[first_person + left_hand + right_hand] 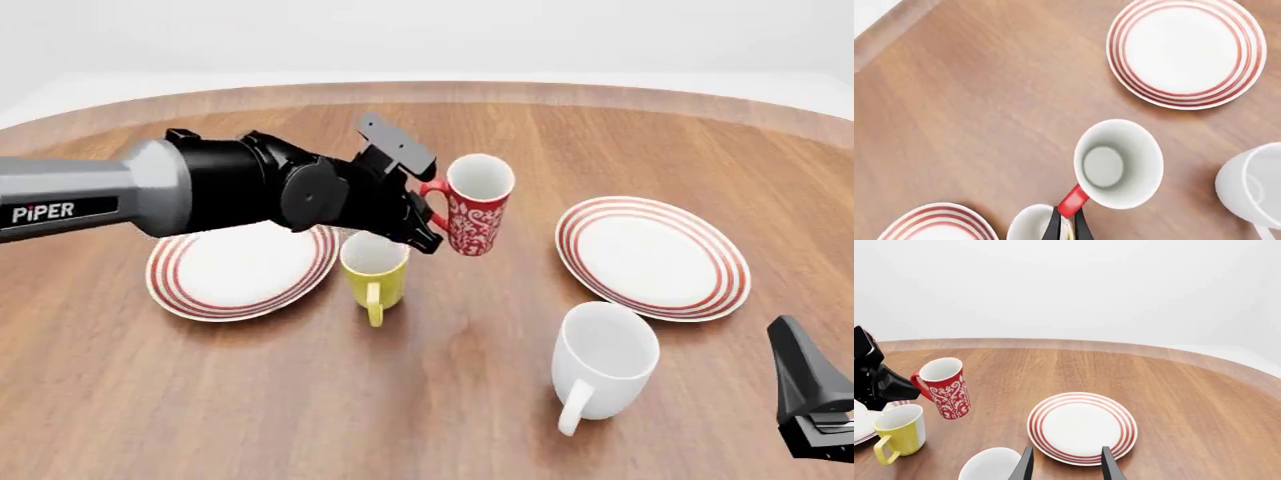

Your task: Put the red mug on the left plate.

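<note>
The red mug (478,208) with its white floral pattern hangs in the air, slightly tilted, above the table between the two plates. My left gripper (430,218) is shut on its red handle (1073,200). The left wrist view looks into the mug's white inside (1117,162). The mug also shows in the right wrist view (947,387). The left plate (240,270), white with red rings, lies to the left of the mug, partly under my left arm. My right gripper (1066,467) is open and empty, low at the front right (811,400).
A yellow mug (374,272) stands just below and left of the held mug, next to the left plate. A larger white mug (603,360) stands at the front right. The identical right plate (651,255) lies to the right.
</note>
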Controlling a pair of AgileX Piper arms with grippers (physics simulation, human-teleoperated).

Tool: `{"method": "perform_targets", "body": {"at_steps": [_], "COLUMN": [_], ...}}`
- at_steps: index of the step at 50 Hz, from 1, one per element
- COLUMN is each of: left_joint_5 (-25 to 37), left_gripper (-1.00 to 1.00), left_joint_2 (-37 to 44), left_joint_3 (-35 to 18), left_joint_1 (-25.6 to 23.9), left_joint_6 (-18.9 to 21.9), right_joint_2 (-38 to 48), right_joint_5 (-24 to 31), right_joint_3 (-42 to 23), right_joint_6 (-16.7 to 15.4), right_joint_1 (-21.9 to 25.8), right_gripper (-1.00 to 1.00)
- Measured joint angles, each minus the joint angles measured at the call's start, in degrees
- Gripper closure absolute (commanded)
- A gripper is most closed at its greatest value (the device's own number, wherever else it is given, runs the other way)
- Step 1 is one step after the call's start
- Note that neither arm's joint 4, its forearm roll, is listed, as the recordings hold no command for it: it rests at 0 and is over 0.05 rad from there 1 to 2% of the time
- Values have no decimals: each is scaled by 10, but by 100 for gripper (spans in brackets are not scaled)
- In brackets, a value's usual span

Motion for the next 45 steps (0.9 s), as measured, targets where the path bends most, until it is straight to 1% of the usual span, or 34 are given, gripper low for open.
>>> {"method": "perform_targets", "body": {"at_steps": [7,13,17,22,29,45], "left_joint_5": [15,23,24,21,15,-11], "left_gripper": [100,100,100,100,100,100], "left_joint_2": [-12,-15,-17,-24,-37,-77], "left_joint_3": [-18,-43,-61,-70,-69,-34], "left_joint_1": [38,79,110,141,174,223], "left_joint_6": [21,37,43,43,38,17], "right_joint_2": [0,0,0,0,0,0], "right_joint_5": [0,0,0,0,0,0], "right_joint_3": [0,0,0,0,0,0], "right_joint_6": [0,0,0,0,0,0], "right_joint_1": [0,0,0,0,0,0], "right_gripper": [-100,-100,-100,-100,-100,-100]}}
